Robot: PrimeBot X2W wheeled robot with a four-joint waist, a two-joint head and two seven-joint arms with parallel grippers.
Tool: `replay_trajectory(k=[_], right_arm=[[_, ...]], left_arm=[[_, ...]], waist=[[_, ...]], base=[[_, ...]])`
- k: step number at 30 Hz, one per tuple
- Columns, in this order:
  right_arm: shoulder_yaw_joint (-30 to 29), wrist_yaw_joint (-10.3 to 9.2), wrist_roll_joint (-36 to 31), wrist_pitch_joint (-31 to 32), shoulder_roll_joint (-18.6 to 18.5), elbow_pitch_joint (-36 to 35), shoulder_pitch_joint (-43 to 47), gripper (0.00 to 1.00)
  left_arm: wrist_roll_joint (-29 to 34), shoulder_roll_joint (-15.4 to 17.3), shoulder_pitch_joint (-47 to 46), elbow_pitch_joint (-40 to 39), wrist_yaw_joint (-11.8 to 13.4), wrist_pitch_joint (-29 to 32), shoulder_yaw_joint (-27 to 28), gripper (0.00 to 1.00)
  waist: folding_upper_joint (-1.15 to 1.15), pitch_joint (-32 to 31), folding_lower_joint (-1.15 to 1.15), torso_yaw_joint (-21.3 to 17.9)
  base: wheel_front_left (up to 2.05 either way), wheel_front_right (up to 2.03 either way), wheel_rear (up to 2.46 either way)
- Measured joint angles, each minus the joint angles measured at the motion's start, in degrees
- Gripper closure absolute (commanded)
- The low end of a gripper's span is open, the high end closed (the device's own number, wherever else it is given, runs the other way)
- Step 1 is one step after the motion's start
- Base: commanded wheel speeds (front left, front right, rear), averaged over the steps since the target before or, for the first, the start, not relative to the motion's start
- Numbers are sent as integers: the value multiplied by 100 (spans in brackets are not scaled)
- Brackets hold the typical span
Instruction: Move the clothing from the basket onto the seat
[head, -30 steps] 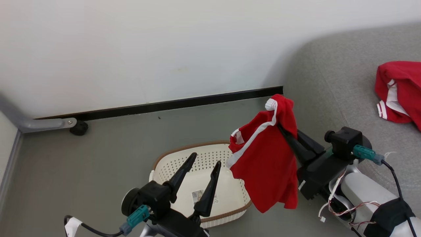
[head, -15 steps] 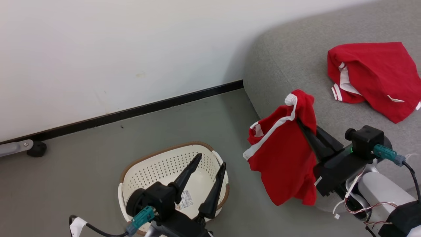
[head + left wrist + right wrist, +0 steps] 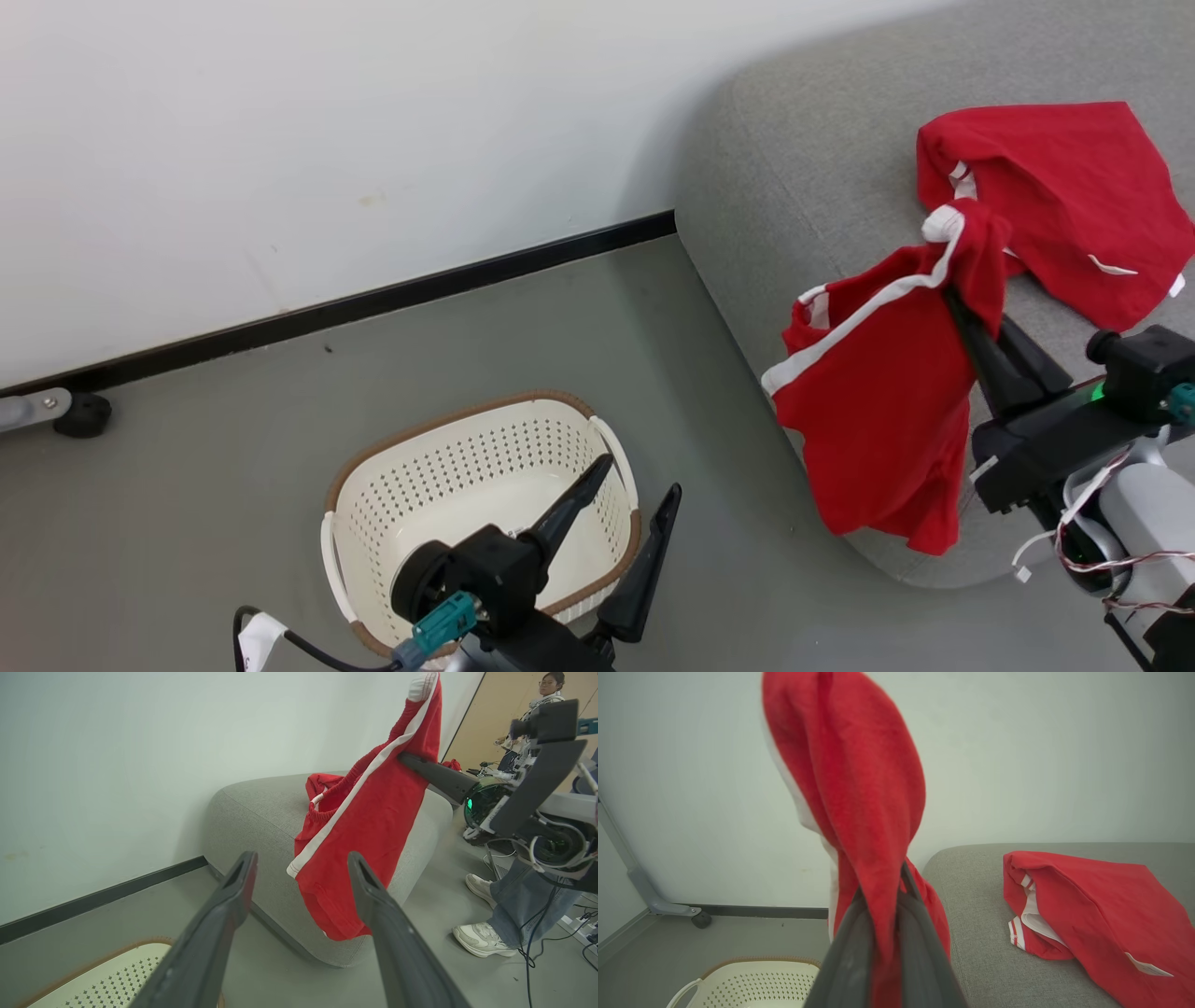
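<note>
— My right jaws were pinched on the red garment (image 3: 878,420) near its white-trimmed top. My left jaws were spread, empty, over the basket (image 3: 429,467).
— How would it handle?
— Soft, light and limp, I judged. It hung below the jaws at the seat (image 3: 794,177) edge, near the other garment (image 3: 1074,177) lying there.

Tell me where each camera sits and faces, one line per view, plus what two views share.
Head view: on the head, looking down at floor, basket and seat; left gripper open, right gripper shut on the held garment.
Left wrist view: on the left wrist, looking along its open fingers at the held garment, seat and a person.
Right wrist view: on the right wrist, looking along its shut fingers toward the wall.
Shared: head and right wrist views both show basket and lying garment.
</note>
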Motion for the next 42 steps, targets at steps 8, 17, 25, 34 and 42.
replay_trajectory(k=[8, 17, 25, 34, 42], right_arm=[[-419, 0, -93, 0, -149, 41, -290, 100], [-979, 9, -193, 0, -595, 227, -1384, 100], [-1415, 35, -293, -1, -1023, 736, -2834, 100], [-1916, 52, -294, -2, -1479, 1478, -4116, 100], [-2126, 49, -296, -2, -1645, 1975, -4381, 100]], left_arm=[[64, -3, -20, -127, 8, 140, -85, 0], [169, 32, -198, -264, 7, 337, -171, 0], [323, 258, -387, -363, -8, 537, -205, 0], [367, 450, -520, -549, -33, 680, -109, 0], [417, 766, -516, -698, 12, 789, 76, 0]], waist=[[0, 223, 0, 106], [0, 653, 0, 306], [0, 1137, 1, 530], [1, 1717, 1, 727], [1, 2192, 1, 718]], base=[[0, 0, 0], [0, 0, 0], [0, 0, 0], [0, 0, 0], [0, 0, 0]])
